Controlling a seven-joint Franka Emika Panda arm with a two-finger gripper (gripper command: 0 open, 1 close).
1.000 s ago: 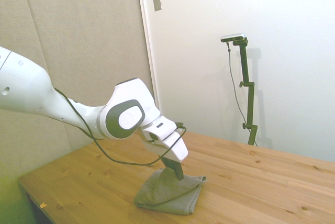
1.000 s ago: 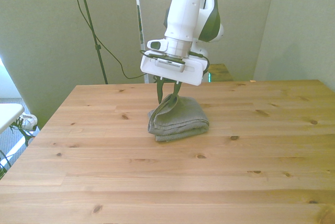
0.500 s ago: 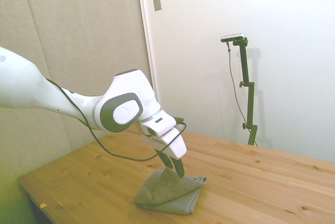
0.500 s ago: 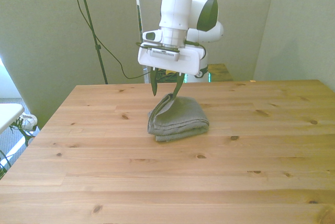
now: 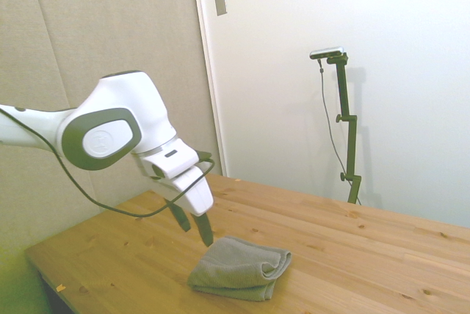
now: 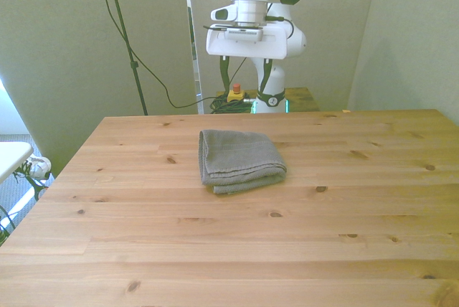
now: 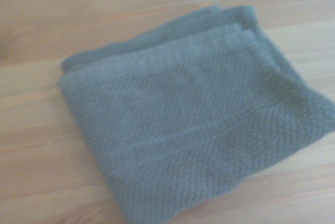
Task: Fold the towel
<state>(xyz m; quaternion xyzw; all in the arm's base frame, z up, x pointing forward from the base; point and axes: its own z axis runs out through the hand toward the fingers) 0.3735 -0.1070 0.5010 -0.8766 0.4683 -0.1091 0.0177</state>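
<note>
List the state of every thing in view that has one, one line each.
towel: folded into a thick layered bundle, lying flat on the table, nothing touching it.
gripper: open, empty, raised behind the towel near the table's far edge.
table: wooden, holding only the towel.

towel (image 6: 240, 160) on table (image 6: 229, 249), toward the far edge (folded in layers) | gripper (image 6: 244, 77) above and behind towel, apart from it | nothing between fingers
</note>
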